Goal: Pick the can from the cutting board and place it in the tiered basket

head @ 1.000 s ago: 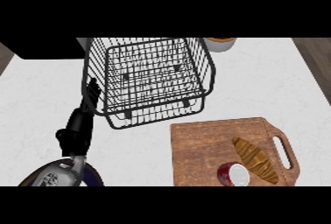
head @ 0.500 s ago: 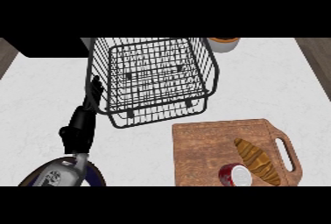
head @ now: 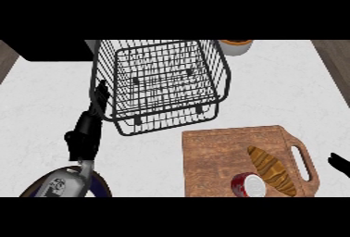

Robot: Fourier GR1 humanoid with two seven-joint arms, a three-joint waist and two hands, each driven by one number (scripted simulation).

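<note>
Reach step: can (head: 249, 184) sits untouched on cutting board (head: 212, 157) near bench's front edge. Right hand (head: 339, 163) barely in view, state unclear; left hand (head: 92, 115) relaxed beside tiered basket (head: 164, 81). Next: right hand closes on can.

A kitchen is showing here. A pale, marbled counter (head: 273, 88) is filling most of the frame, with a wooden cutting board (head: 219, 157) lying at the lower right and carrying a croissant (head: 272, 169) and a red can (head: 248, 184), while a black wire tiered basket (head: 164, 83) is standing at the upper centre.
</note>
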